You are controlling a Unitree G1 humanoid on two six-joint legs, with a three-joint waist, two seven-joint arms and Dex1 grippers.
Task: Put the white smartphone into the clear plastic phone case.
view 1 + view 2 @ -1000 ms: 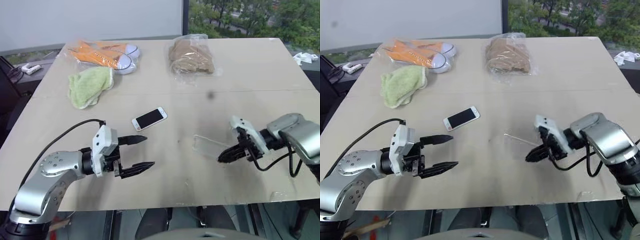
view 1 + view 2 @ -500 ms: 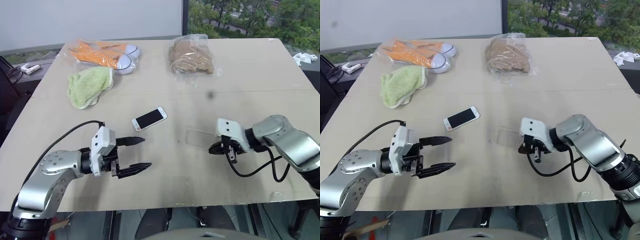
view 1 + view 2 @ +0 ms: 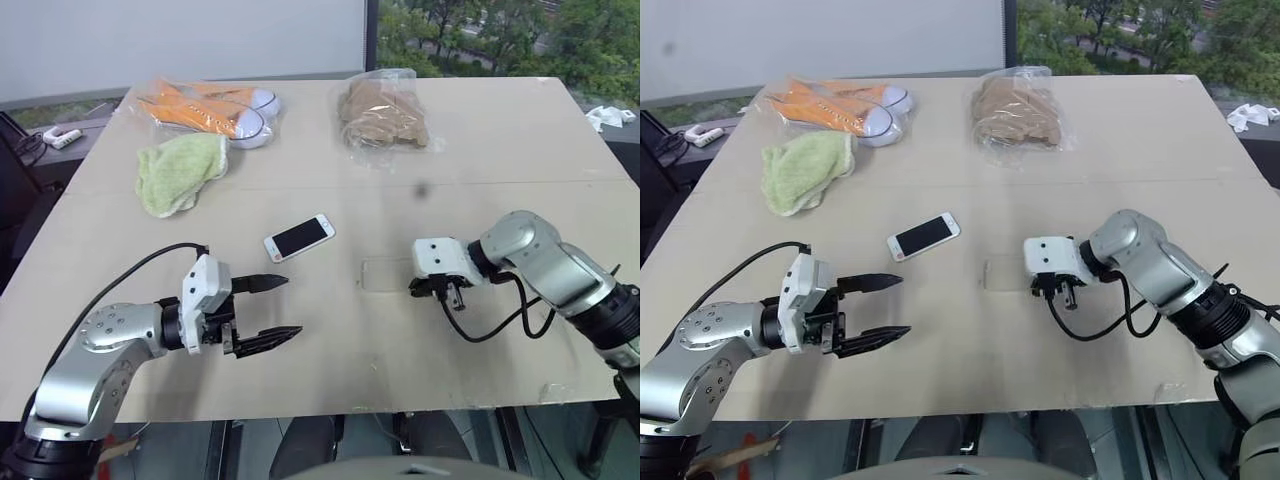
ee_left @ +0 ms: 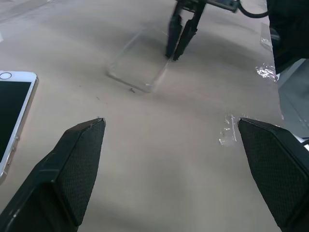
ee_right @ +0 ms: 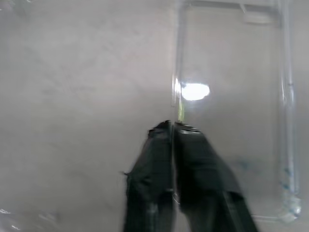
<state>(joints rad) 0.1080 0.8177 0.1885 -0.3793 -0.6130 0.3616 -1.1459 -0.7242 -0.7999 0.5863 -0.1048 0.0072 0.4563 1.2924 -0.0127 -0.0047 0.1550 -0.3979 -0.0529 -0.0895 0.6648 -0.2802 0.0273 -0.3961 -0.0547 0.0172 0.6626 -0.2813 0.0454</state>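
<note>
Gripper status, nearest first. Left gripper (image 3: 293,305) is at the lower left of the head view, just above the table (image 3: 500,160). Its two black fingers are spread wide and hold nothing, pointing toward the centre of the frame. Right gripper (image 3: 450,296) is right of centre, angled down at the tabletop with its tip at the right-hand end of the clear case (image 3: 385,275). The right wrist view places that tip against one long edge of the case. Whether the gripper pinches the edge or only rests beside it cannot be told.

The clear case lies flat on the table just right of centre. It shows only as a faint glossy outline.

White phone (image 3: 298,237) lies screen up on the bare table, to the upper left of the case and apart from it. It sits slightly askew and nothing touches it. It is near the left gripper but beyond those fingers.

Far side of the table:
- A green cloth (image 3: 180,170) lies crumpled at the upper left.
- A clear bag of orange and white shoes (image 3: 215,108) lies just behind the cloth.
- A clear bag of brown material (image 3: 382,112) lies at the upper centre.
</note>
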